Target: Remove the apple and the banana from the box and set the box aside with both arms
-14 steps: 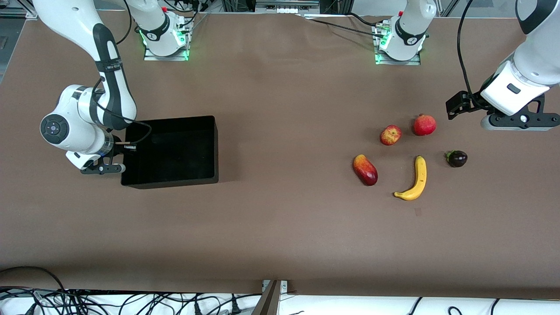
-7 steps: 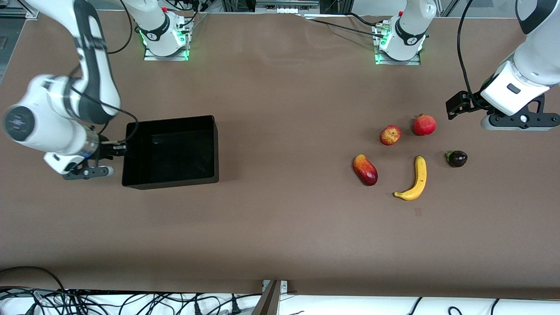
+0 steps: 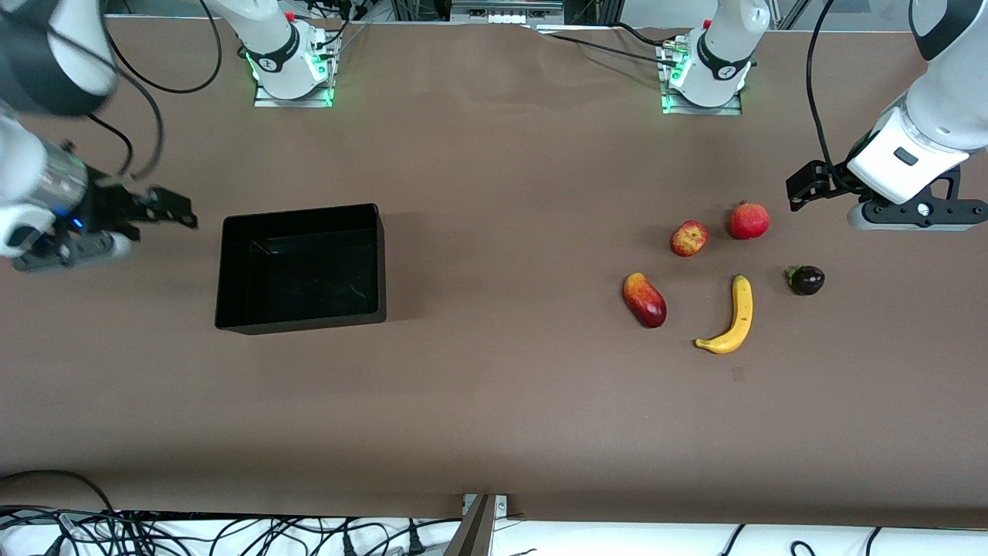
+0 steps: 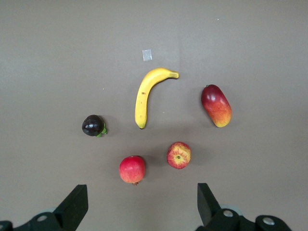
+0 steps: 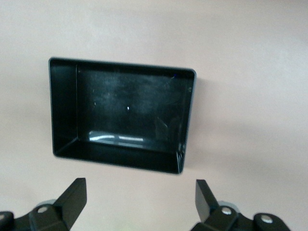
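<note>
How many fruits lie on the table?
5: apple beside pomegranate; nearer the camera, mango, banana, dark fruit. None in the box; none seems hidden.

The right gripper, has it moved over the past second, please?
Yes. The right gripper, open, has drawn away from the box, which it reached a second ago, toward the right arm's end of the table.

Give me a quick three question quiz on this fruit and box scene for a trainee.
1. True or false: the box holds a fruit.
2. Which lies nearest the front camera: A apple, B banana, C pomegranate?
3. Fill in: the left gripper hangs over the table near the fruits with its fingers ____.

Key: 1 false, it is empty. 2 B. 3 open; the right gripper is open too, near the box.
</note>
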Controlling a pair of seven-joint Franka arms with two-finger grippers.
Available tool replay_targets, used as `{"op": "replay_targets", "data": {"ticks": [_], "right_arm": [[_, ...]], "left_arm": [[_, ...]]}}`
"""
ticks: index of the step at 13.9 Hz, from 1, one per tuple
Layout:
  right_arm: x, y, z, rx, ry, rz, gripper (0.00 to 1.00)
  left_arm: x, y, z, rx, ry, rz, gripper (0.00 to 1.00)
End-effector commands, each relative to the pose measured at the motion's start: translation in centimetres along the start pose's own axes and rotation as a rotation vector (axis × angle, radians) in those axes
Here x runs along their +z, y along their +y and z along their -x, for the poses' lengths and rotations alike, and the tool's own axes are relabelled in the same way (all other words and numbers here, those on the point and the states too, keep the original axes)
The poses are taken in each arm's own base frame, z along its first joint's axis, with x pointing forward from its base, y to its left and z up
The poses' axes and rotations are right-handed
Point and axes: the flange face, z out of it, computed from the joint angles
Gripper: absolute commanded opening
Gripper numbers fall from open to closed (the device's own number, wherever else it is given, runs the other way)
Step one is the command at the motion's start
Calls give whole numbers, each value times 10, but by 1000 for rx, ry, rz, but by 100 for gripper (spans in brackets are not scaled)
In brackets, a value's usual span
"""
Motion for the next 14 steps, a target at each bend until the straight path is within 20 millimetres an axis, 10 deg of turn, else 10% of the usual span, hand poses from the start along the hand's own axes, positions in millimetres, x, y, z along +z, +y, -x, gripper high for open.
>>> {"op": "replay_targets", "data": {"ticks": [1,6,14], "right_arm": [[-32,-6,37,-19,21,-3,100],[-51,-31,50,-28,47,48,100],[-47,-9,39,28,36,77,100]], "left_arm": [[-3,5,3,4,7,0,100],[-3,4,2,4,8,0,100],[-6,-2,-6,-1,43,6,100]]}}
